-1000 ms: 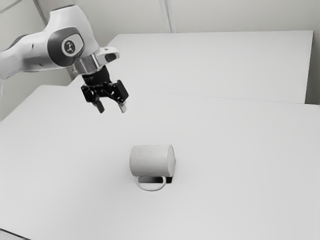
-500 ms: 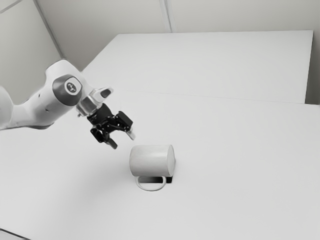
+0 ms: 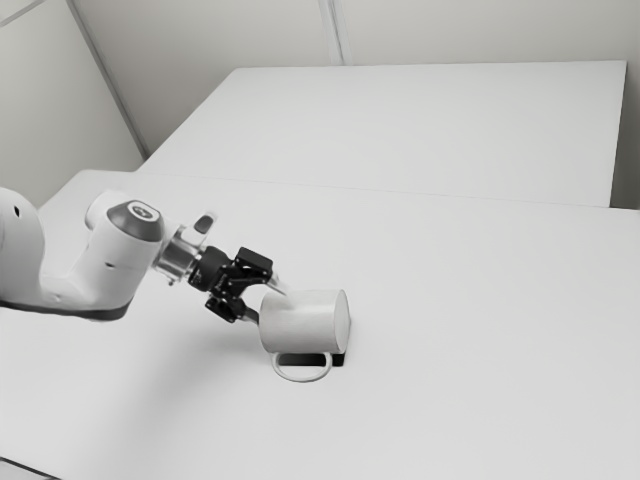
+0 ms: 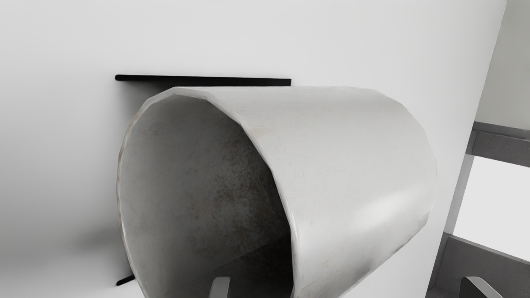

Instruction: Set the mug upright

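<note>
Claw [image 3: 269, 302] at pale, sideways mug [image 3: 308, 324].

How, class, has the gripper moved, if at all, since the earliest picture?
Yes, the gripper moved down to the open end of the unmoved mug.

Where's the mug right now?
In the exterior view, the mug lies on its side on the white table, just to that view's right of the robot's open fingers, its mouth toward them.
</note>
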Robot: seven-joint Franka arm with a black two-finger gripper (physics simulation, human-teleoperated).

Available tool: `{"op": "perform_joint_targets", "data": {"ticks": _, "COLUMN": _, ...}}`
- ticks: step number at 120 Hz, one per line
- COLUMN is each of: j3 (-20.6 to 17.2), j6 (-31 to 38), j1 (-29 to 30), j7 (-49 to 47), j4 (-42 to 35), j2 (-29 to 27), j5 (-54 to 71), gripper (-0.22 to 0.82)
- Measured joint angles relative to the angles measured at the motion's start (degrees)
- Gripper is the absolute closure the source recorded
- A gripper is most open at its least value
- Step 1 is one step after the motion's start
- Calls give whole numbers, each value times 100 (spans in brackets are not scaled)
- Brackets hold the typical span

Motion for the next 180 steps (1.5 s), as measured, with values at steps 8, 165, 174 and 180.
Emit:
{"op": "perform_joint_targets", "data": {"ticks": 8, "j3": -2, "j6": -44, "j1": 17, "j7": 250, "j4": -26, "j2": 9, "j5": -381, "gripper": 0}}
{"op": "perform_joint_targets", "data": {"ticks": 165, "j3": -229, "j6": -605, "j1": -347, "j7": 1484, "j4": 1047, "j2": -887, "j5": 1566, "gripper": 78}}
{"op": "perform_joint_targets", "data": {"ticks": 174, "j3": -308, "j6": -647, "j1": -336, "j7": 1113, "j4": 1157, "j2": -980, "j5": 2392, "gripper": 78}}
{"op": "perform_joint_targets", "data": {"ticks": 180, "j3": -363, "j6": -701, "j1": -334, "j7": 852, "j4": 1243, "j2": -1055, "j5": 2929, "gripper": 78}}
